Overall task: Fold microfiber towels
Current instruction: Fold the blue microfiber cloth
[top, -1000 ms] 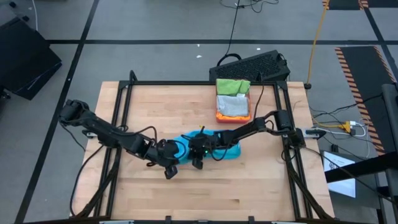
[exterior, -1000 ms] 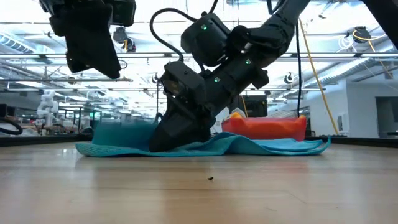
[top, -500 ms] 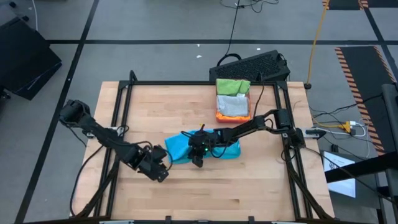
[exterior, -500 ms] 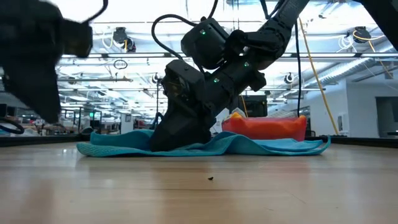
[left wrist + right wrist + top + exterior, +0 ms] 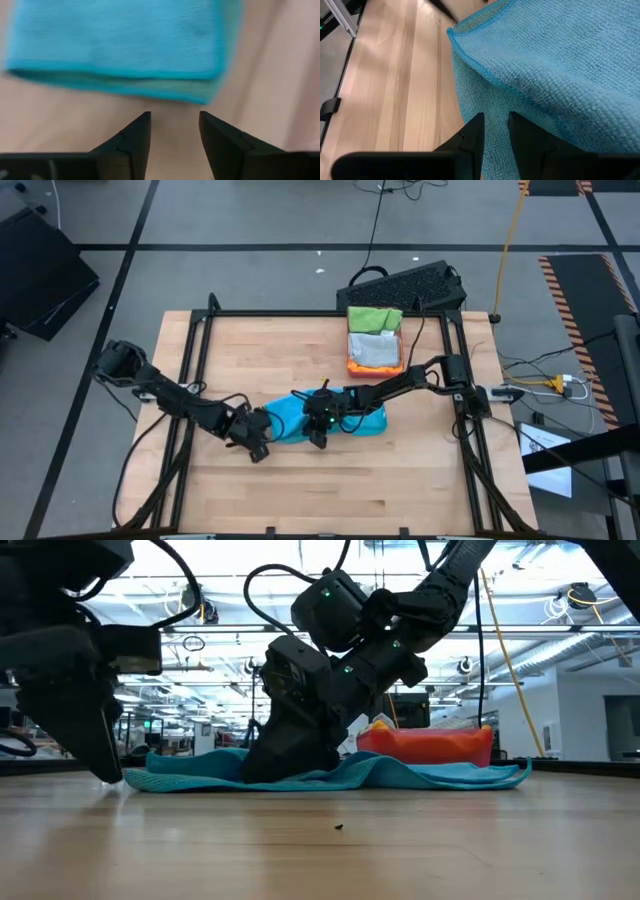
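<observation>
Centrally, the bright blue towel (image 5: 330, 416) is lying folded over on the wooden table (image 5: 300, 350), with the right gripper (image 5: 318, 430) pressing down on it, fingers nearly together around a fold. The left gripper (image 5: 174, 131) is hovering just beside the towel's edge, fingers apart and holding nothing. Farther back, a red-orange tray (image 5: 375, 360) is carrying folded green towels (image 5: 374, 318).

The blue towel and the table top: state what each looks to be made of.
Blue towel: soft microfiber-type cloth, matte, judging by its fine looped weave, stitched edge and limp folds.
Table top: light wood, probably butcher-block planks with a smooth, slightly satin finish; grain lines and plank seams show beside the towel.
</observation>
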